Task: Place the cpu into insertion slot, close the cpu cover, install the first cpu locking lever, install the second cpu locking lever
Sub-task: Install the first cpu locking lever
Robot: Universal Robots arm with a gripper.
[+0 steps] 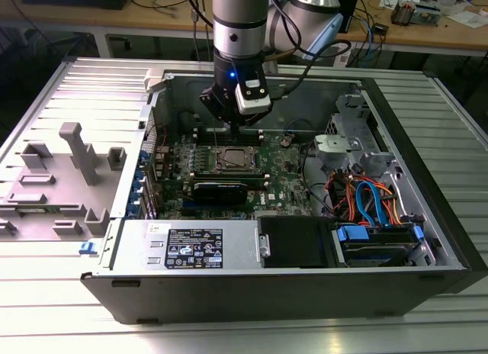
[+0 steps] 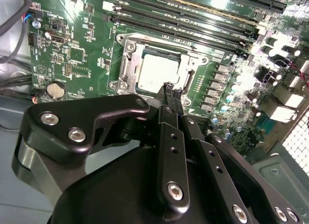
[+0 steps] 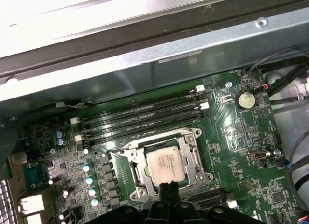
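- Gripper [image 3: 169, 189] is hovering clenched tight, gripping nothing, tips just beside the cpu [image 3: 165, 165].
- cpu is sitting in the insertion slot [image 3: 137, 171], with the cpu cover [image 3: 192, 154] lying flat over it.
- Guessing it's working on the first locking lever [image 3: 197, 184]; that thin wire is calling for a careful push.

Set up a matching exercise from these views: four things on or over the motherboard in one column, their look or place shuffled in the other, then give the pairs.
1. cpu
2. memory slots
3. coin battery
4. gripper

A. round, silvery
B. black, poised over the rim of the insertion slot
C. long, black, in parallel rows
D. square, pale metal top

Pairs: 1-D, 2-C, 3-A, 4-B
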